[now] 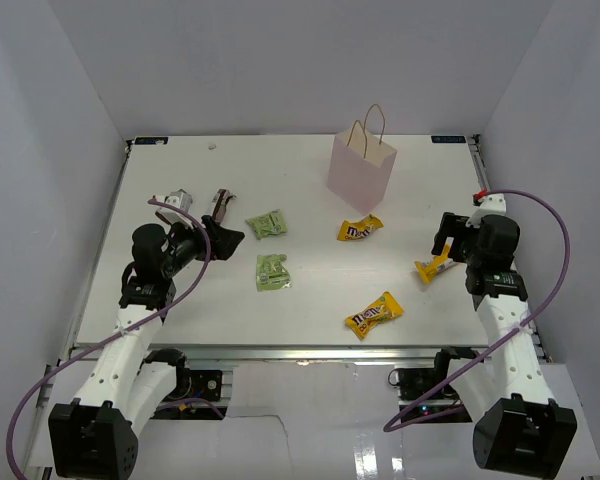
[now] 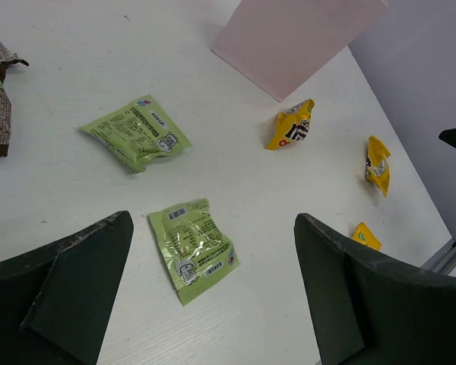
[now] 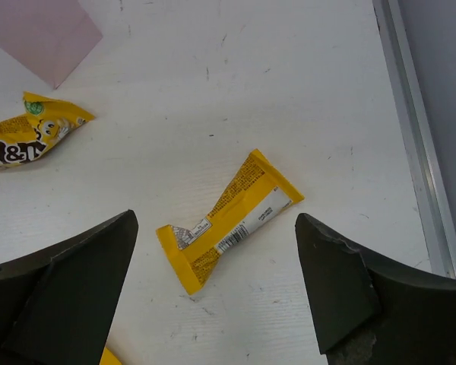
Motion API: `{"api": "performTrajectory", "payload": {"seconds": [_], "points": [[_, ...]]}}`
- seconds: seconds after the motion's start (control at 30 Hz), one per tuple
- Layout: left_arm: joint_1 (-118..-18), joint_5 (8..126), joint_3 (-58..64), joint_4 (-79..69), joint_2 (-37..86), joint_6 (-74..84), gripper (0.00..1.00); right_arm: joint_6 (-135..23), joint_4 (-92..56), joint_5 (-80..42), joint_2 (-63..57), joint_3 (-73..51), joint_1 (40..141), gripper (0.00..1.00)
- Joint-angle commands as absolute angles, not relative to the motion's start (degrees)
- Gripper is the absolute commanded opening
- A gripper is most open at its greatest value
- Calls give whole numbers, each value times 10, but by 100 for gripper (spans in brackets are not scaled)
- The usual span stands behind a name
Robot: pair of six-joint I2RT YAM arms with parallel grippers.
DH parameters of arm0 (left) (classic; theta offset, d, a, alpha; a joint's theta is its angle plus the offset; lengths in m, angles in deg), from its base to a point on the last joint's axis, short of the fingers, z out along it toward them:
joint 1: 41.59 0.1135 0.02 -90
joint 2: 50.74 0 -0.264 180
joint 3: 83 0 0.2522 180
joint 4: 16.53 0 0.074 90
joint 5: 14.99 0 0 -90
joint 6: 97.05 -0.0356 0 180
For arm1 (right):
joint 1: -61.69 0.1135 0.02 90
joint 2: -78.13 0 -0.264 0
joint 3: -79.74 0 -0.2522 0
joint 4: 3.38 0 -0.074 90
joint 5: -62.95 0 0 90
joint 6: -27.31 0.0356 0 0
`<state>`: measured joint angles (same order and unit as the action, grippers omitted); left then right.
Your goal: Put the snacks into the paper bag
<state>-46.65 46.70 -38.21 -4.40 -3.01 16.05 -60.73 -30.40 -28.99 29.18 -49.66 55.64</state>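
The pink paper bag (image 1: pixel 361 170) stands upright at the back centre. Two green pouches (image 1: pixel 267 224) (image 1: pixel 272 271) lie left of centre. Yellow candy bags lie at the centre (image 1: pixel 360 228), the front (image 1: pixel 374 314) and the right (image 1: pixel 432 267). One brown bar lies at the far left. My left gripper (image 1: pixel 220 238) is open above the table; the nearer green pouch (image 2: pixel 191 247) lies ahead of its fingers. My right gripper (image 1: pixel 442 240) is open above the right yellow bag (image 3: pixel 226 220), which lies back side up.
The table's metal right edge (image 3: pixel 416 137) runs close beside the right yellow bag. White walls enclose the table on three sides.
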Motion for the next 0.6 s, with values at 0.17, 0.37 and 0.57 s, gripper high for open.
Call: {"api": "performTrajectory", "payload": {"seconds": [0.17, 0.37, 0.57], "points": [[-468, 451, -358, -42, -37, 167, 98, -756, -291, -56, 319, -523, 548, 90], [-468, 451, -356, -39, -35, 168, 98, -882, -395, 31, 242, -472, 548, 90], [-469, 452, -353, -36, -27, 169, 98, -997, -508, -12, 165, -399, 548, 91]]}}
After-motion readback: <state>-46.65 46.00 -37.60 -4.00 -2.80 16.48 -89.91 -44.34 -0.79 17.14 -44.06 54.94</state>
